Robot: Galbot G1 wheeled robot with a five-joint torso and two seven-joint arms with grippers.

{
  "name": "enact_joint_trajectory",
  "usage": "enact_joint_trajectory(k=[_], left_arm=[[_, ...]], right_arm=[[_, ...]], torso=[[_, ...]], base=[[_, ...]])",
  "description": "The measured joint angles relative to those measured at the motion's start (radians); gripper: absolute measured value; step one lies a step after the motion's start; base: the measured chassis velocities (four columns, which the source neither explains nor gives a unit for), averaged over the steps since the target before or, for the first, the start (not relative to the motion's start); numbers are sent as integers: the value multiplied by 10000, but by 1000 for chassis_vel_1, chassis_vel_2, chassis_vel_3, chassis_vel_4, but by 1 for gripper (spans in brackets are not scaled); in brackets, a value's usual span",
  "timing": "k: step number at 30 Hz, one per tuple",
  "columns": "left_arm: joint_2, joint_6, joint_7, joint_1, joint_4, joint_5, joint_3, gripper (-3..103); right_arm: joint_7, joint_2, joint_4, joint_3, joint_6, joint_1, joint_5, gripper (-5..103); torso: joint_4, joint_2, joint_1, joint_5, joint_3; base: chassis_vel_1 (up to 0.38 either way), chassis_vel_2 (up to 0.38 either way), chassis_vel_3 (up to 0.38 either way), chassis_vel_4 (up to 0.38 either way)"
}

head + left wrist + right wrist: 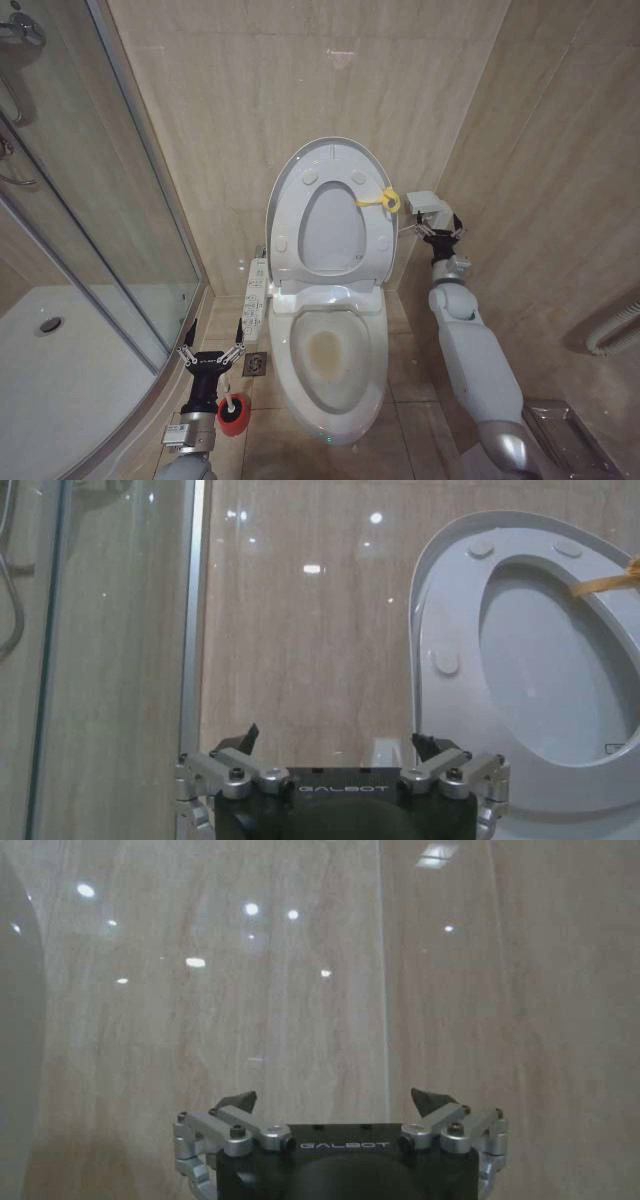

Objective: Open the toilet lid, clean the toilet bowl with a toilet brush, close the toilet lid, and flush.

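Both flaps stand up against the wall, lid point(330, 165) behind seat point(300, 225), leaving the bowl point(335, 365) exposed. Right gripper point(432, 222), fingers spread and empty, hangs beside the lid's yellow tag point(381, 198). Left gripper point(211, 352), also wide, stays still, pointing at the wall, with the brush point(232, 412) down beside its wrist.

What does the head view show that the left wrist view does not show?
Head view alone: the white ceramic toilet bowl, the toilet brush in its red round holder on the floor, and the right gripper open beside the yellow tag. Left wrist view alone: nothing further. Both: the raised glossy white toilet lid, the open left gripper, the glass shower screen.
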Motion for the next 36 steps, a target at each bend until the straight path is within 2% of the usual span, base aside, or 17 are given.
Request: enact_joint_trajectory(k=[6, 18, 25, 31, 36], left_arm=[[0, 0, 0, 0, 0, 0, 0, 100], [0, 0, 0, 0, 0, 0, 1, 100], [0, 0, 0, 0, 0, 0, 0, 100], [0, 0, 0, 0, 0, 0, -1, 100], [0, 0, 0, 0, 1, 0, 0, 100]], right_arm=[[23, 41, -468, -257, -12, 656, -57, 100], [195, 712, -852, -681, -25, 1070, -415, 100], [373, 627, -113, -922, -196, 590, -361, 100], [585, 370, 1079, -1056, -368, -441, -183, 100], [631, 310, 1965, -1008, -381, -1462, -174, 100]], torso=[[-2, 0, -1, 0, -1], [1, 0, -1, -1, 0], [-1, 1, -1, 0, 0], [-5, 2, -2, 0, -2], [4, 2, -2, 2, -1]], base=[[0, 0, 0, 0], [0, 0, 0, 0], [0, 0, 0, 0], [0, 0, 0, 0], [0, 0, 0, 0]])
